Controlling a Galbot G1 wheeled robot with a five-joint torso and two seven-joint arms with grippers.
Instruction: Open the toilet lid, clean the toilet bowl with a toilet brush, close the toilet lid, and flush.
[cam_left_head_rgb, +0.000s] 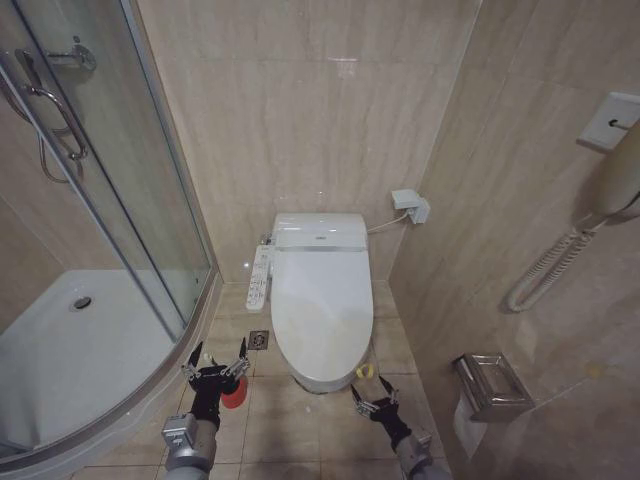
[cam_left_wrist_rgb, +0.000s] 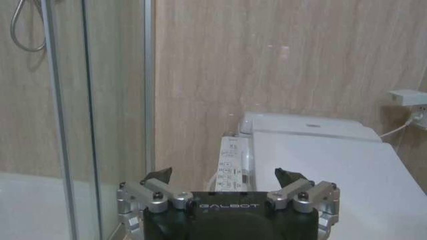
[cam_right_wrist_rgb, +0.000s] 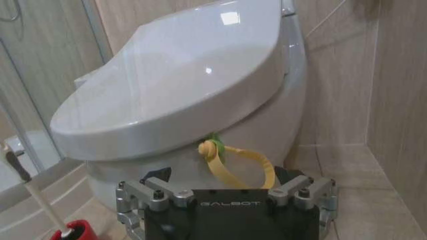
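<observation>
Right hand (cam_left_head_rgb: 373, 405): fingers spread wide, empty, low by the bowl's front. Left hand (cam_left_head_rgb: 214, 368): wide, empty, over the red holder (cam_left_head_rgb: 233, 395).

Left wrist view: toilet lid (cam_left_wrist_rgb: 327, 170) down, glossy, likely slippery, light, rigid.

Right wrist view: yellow loop (cam_right_wrist_rgb: 237, 165) under the lid's front rim looks the likeliest hold; wall near, room tight.

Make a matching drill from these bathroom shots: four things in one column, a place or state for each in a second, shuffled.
Things:
1. toilet lid
2. red holder
3. left pincer
4. yellow loop

Places or states:
A. open, near the shower's curved edge
B. hangs off the lid's front rim, above the right pincer
C. shut over the bowl
D. on the floor beside the toilet's front

Pairs: 1-C, 2-D, 3-A, 4-B
</observation>
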